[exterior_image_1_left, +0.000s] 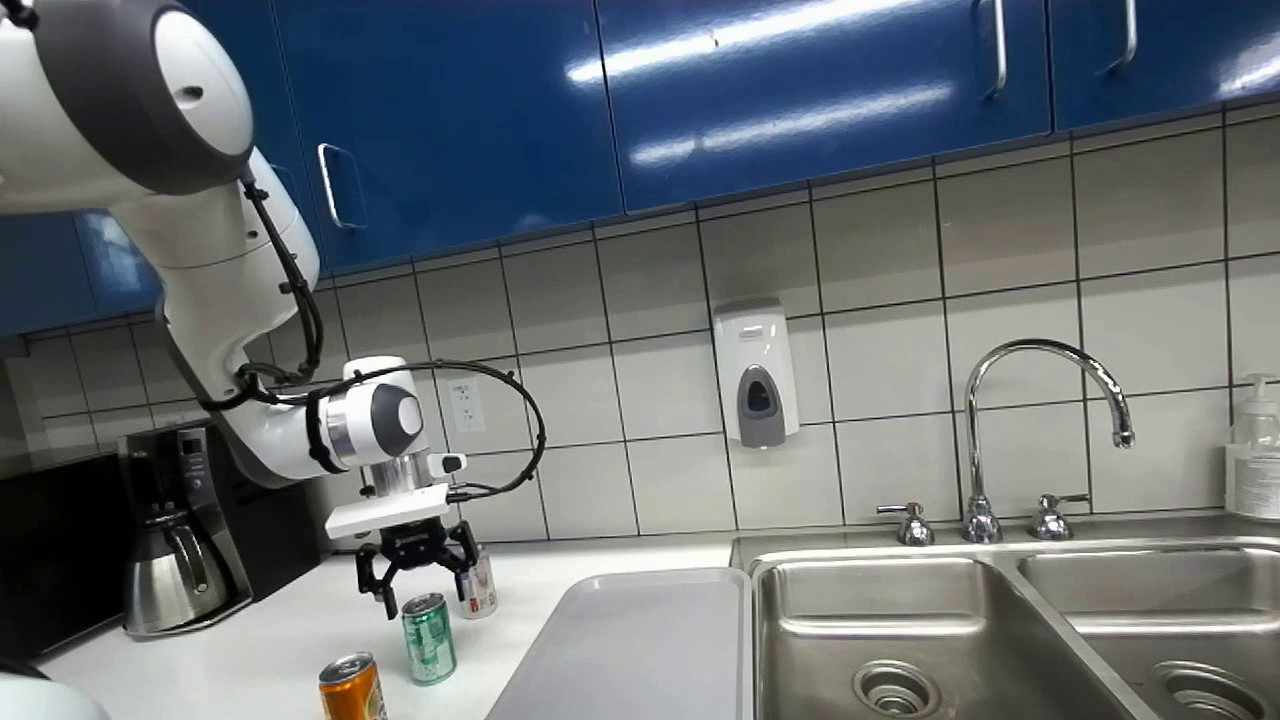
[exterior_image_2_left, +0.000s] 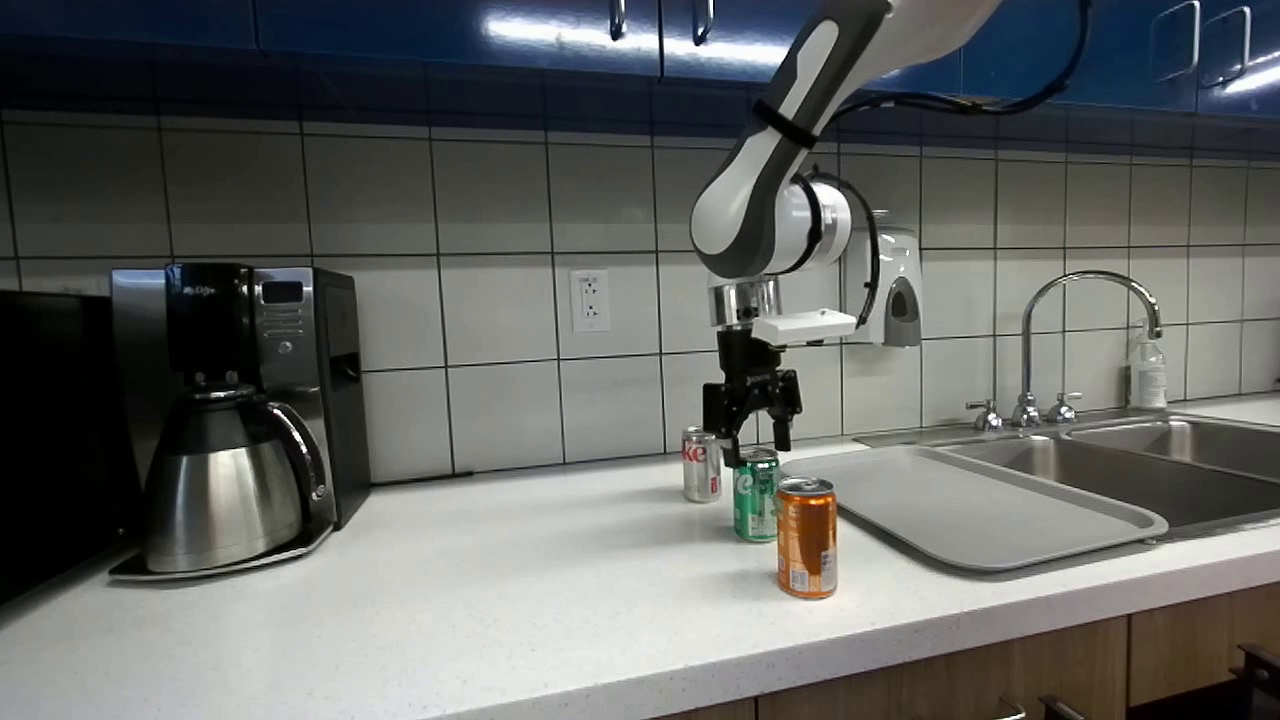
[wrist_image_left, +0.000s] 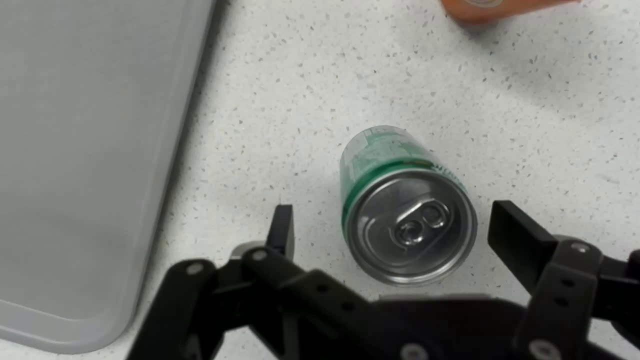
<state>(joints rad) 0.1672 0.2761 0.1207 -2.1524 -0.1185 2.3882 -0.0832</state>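
Observation:
My gripper is open and empty, pointing down over a green can. In the wrist view the fingers stand on either side of the green can's top, with a gap on both sides. The green can stands upright on the white counter. An orange can stands upright nearer the counter's front edge; only part of it shows at the top of the wrist view. A silver can with red lettering stands behind the green can, near the wall, and is partly hidden by the gripper in an exterior view.
A grey tray lies on the counter beside the cans, next to a steel double sink with a curved faucet. A coffee maker with a steel carafe stands at the counter's far end. A soap dispenser hangs on the tiled wall.

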